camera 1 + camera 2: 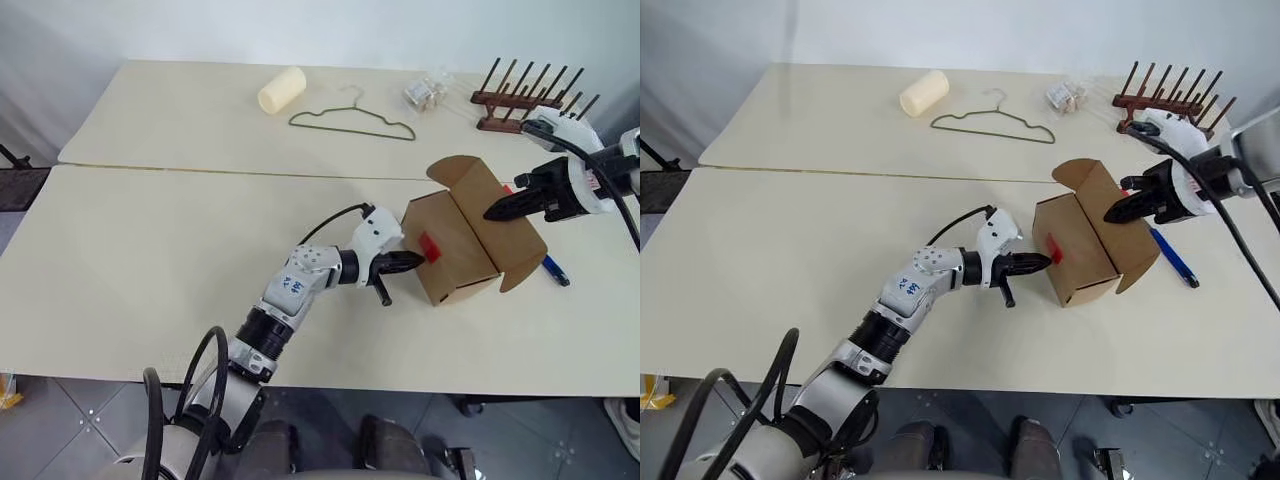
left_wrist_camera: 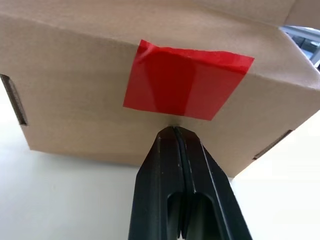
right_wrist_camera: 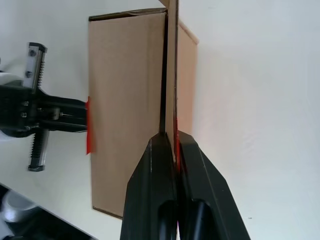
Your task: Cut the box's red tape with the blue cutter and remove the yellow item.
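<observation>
The brown box [image 1: 455, 245] lies on the table with a top flap lifted. The red tape [image 2: 187, 82] folds over the edge of the side facing my left arm. My left gripper [image 1: 415, 262] is shut, and its tips press on that side just below the tape. Pinching the thin edge of the raised flap [image 3: 171, 75] is my right gripper [image 3: 170, 137], shut on it above the box's far side. The blue cutter [image 1: 1173, 255] lies on the table just right of the box. A yellow item shows beyond the table's near left corner.
At the back of the table are a cream roll [image 1: 282, 88], a thin wire hanger [image 1: 352, 122], a small clear object [image 1: 425, 93] and a wooden peg rack [image 1: 530, 95]. A seam [image 1: 200, 168] runs across the tabletop.
</observation>
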Motion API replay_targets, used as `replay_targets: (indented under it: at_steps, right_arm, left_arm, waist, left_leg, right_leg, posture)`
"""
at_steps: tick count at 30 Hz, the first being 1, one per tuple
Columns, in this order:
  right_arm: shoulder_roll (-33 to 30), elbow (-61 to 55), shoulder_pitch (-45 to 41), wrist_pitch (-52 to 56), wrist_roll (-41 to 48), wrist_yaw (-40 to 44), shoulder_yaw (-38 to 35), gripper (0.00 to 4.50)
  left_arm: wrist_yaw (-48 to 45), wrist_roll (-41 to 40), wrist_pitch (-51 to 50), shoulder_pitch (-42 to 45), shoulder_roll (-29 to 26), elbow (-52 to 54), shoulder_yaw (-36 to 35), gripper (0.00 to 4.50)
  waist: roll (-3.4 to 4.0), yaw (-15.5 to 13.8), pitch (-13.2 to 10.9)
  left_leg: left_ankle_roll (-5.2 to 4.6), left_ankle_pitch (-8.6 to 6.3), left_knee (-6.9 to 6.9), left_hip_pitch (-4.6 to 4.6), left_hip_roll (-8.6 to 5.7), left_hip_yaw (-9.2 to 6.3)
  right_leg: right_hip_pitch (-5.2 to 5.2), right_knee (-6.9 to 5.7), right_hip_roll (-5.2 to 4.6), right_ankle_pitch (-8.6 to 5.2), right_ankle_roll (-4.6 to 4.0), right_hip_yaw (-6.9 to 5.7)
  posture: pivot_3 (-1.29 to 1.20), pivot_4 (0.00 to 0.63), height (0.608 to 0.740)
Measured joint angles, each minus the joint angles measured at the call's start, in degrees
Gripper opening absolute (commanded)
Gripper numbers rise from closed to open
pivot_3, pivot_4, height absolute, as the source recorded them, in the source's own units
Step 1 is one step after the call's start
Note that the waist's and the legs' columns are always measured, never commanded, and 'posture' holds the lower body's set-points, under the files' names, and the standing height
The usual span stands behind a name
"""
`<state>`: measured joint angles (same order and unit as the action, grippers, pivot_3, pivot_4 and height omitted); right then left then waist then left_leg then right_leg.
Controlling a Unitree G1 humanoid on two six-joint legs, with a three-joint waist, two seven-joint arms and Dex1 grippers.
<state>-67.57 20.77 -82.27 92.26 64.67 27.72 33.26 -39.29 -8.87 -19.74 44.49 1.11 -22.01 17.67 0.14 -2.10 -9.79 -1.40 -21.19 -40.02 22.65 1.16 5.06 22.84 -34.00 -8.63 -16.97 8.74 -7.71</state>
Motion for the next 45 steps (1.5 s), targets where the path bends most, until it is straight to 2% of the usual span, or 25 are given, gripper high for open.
replay_targets:
  at_steps: [3,10,13,16,20,28,35,45]
  right_arm:
    - [0.0,-2.7,1.0,0.0,0.8,-3.3,-0.2,0.04]
    - [0.8,-7.4,5.3,0.0,0.4,-11.2,-7.3,0.04]
    - [1.7,-8.3,7.3,0.0,-0.8,-13.6,-9.9,0.04]
    - [2.0,-9.5,8.6,0.0,-0.8,-14.9,-11.6,0.04]
    - [2.1,-10.4,9.8,0.0,-0.2,-16.6,-13.5,0.04]
    - [2.9,-11.8,12.4,0.0,2.3,-20.4,-17.1,0.04]
    - [4.5,-11.8,13.9,0.0,3.5,-23.5,-20.0,0.04]
    - [5.6,-11.4,15.5,-0.1,4.4,-25.8,-22.5,0.04]
  left_arm:
    - [0.7,0.2,-1.2,-1.5,-0.9,3.2,-0.1,0.00]
    - [-2.2,-0.9,-10.8,-6.7,-8.8,17.3,0.0,0.00]
    - [-3.7,-4.4,-14.3,-5.8,-9.0,23.0,-1.6,0.00]
    - [-4.2,-5.9,-14.9,-2.8,-8.3,23.9,-2.2,0.00]
    - [-4.2,-6.1,-12.0,2.9,-5.3,19.1,-2.6,0.00]
    - [-5.0,-1.6,-1.4,13.5,1.4,-1.4,0.1,0.00]
    - [-6.4,1.3,2.5,15.6,3.6,-8.4,1.8,0.00]
    - [-6.8,4.6,0.9,15.5,3.0,-8.1,4.0,0.00]
  waist:
    - [0.00,-0.1,0.0]
    - [0.00,-0.4,0.0]
    - [0.01,-0.9,0.0]
    - [0.01,-1.0,0.0]
    - [0.00,-1.0,0.0]
    - [0.00,-0.9,0.0]
    - [0.01,-0.7,0.0]
    - [0.01,-0.9,0.0]
  left_leg:
    - [0.00,0.00,-0.03,0.06,0.01,-0.05]
    - [0.00,0.00,-0.11,0.14,0.00,-0.11]
    - [0.00,0.00,-0.17,0.19,0.00,-0.16]
    - [0.00,0.00,-0.22,0.24,-0.01,-0.21]
    - [0.00,0.00,-0.25,0.27,-0.03,-0.23]
    - [0.00,0.00,-0.25,0.29,-0.06,-0.24]
    - [-0.01,0.01,-0.30,0.27,-0.04,-0.24]
    - [-0.01,0.01,-0.84,0.28,-0.01,-0.31]
  right_leg:
    - [0.04,-0.01,0.00,0.00,0.00,-0.03]
    - [0.05,-0.03,0.00,0.01,-0.01,-0.07]
    - [0.05,-0.04,0.00,0.03,0.01,-0.08]
    - [0.05,-0.04,0.01,0.03,0.02,-0.13]
    - [0.05,-0.07,0.01,0.03,0.02,-0.18]
    - [0.05,-0.07,0.02,0.04,0.03,-0.24]
    - [0.05,-0.13,0.02,0.04,0.03,-0.22]
    - [0.02,-0.53,0.01,0.06,-0.01,-0.15]
  posture:
    - [0.00,0.150,0.740]
    - [0.00,0.150,0.740]
    - [0.00,0.150,0.740]
    - [0.00,0.150,0.740]
    - [0.00,0.150,0.740]
    - [0.00,0.150,0.740]
    - [0.00,0.150,0.740]
    - [0.00,0.150,0.740]
